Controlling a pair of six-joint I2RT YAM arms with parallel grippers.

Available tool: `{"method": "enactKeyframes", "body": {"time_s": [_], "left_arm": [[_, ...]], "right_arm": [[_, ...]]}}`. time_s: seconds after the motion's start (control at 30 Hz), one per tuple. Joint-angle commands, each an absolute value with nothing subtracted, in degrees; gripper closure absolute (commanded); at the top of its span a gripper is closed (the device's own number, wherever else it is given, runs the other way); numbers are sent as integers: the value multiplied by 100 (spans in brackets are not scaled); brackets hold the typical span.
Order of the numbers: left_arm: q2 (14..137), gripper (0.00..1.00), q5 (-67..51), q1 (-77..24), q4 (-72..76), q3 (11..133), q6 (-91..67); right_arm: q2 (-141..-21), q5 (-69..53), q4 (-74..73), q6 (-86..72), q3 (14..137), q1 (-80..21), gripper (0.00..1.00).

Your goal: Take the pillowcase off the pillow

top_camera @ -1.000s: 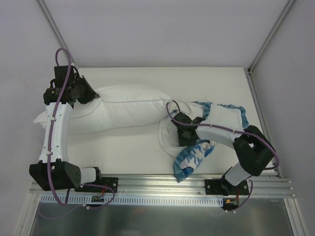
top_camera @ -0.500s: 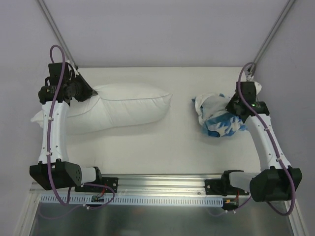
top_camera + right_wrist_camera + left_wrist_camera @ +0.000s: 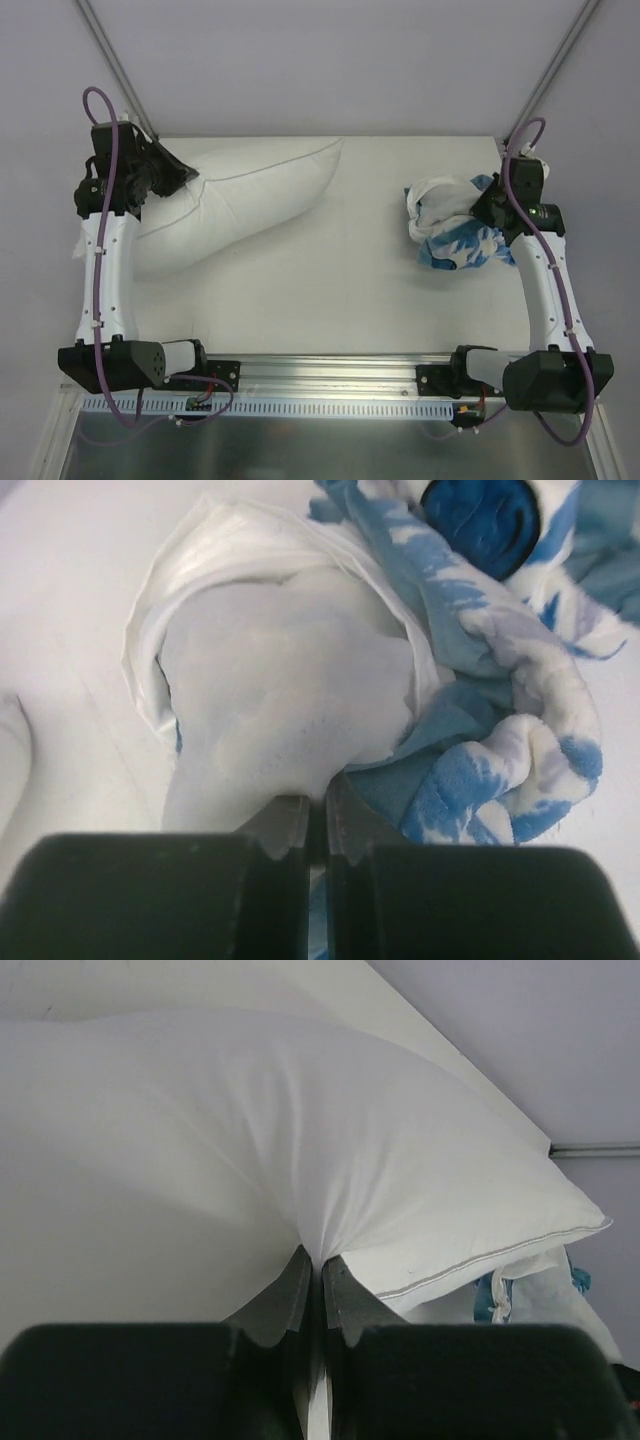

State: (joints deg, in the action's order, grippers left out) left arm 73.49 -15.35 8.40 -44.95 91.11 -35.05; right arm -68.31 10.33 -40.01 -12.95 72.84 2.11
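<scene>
White table (image 3: 350, 290), pillow (image 3: 250, 195) and pillowcase (image 3: 455, 235) apart, blue patch (image 3: 480, 515) only wrist-visible

White table (image 3: 330, 300) mid-frame; pale grey walls (image 3: 330, 60) at 12; aluminium rail (image 3: 330, 372) at 6; thin metal posts (image 3: 108, 62) at 11 and 1.

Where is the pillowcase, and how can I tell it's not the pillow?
Look at the white table and go to its right side, by the right gripper. The pillowcase is the crumpled heap there, pinched in that gripper. Unlike the big plain white pillow on the left, it has blue-and-white patterned fabric and a dark blue patch.
</scene>
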Motion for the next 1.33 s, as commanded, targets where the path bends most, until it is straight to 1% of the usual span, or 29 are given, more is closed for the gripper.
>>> {"method": "enactKeyframes", "body": {"time_s": [0.0, 0.03, 0.07, 0.1, 0.13, 0.17, 0.2, 0.23, 0.27, 0.3, 0.33, 0.53, 0.63, 0.73, 0.8, 0.9, 1.17, 1.3], "left_arm": [[6900, 100, -1714, 485, -3403, 8030, -3999], [6865, 100, -1705, 370, -3045, 7790, -4016], [6856, 100, -1740, 178, -2858, 7552, -4017], [6925, 100, -1784, 115, -2682, 7367, -3982], [7013, 93, -1836, 88, -2568, 7130, -3955], [7135, 63, -1933, 70, -2462, 7102, -3894], [7424, 48, -2203, 62, -2452, 7189, -3746], [7540, 36, -2389, 62, -2470, 7250, -3648], [7672, 19, -2739, 62, -2470, 7321, -3621], [7690, 5, -2847, 35, -2470, 7461, -3595], [7682, 1, -2891, 35, -2470, 7532, -3499], [7199, 1, -3006, -43, -2960, 8313, -3024], [6936, 1, -3067, -149, -3137, 8577, -2760], [6681, 1, -3409, -158, -3208, 8648, -2576], [6505, 1, -3795, -176, -3217, 8657, -2470], [6346, 1, -4007, -211, -3199, 8605, -2443], [5846, 1, -3788, -211, -3208, 8087, -2364], [5739, 1, -3692, -211, -3217, 8016, -2320]], "right_arm": [[-6907, 624, -3587, -1266, 6674, 0, 99], [-6995, 502, -3447, -1266, 6549, -165, 95], [-7083, 370, -3402, -1240, 6470, -193, 84], [-7197, 247, -3410, -1196, 6443, -193, 58], [-7398, 142, -3471, -1152, 6495, -202, 45], [-7453, 62, -3602, -1047, 6547, -220, 32], [-7471, 62, -3664, -994, 6600, -228, 16], [-7384, 70, -3778, -924, 6696, -255, 10], [-7296, 88, -3814, -897, 6741, -246, 1], [-7191, 131, -3849, -853, 6820, -255, 3], [-6972, 254, -3980, -783, 6873, -246, 4], [-6110, 536, -4552, -607, 7321, -246, 4], [-5766, 641, -4684, -528, 7462, -255, 4], [-5512, 799, -4825, -483, 7558, -255, 4], [-5415, 931, -4930, -431, 7637, -246, 4], [-5256, 1081, -5071, -396, 7682, -246, 4], [-4923, 1160, -5115, -386, 7339, -255, 4], [-4852, 1204, -5115, -396, 7225, -246, 4]]}}
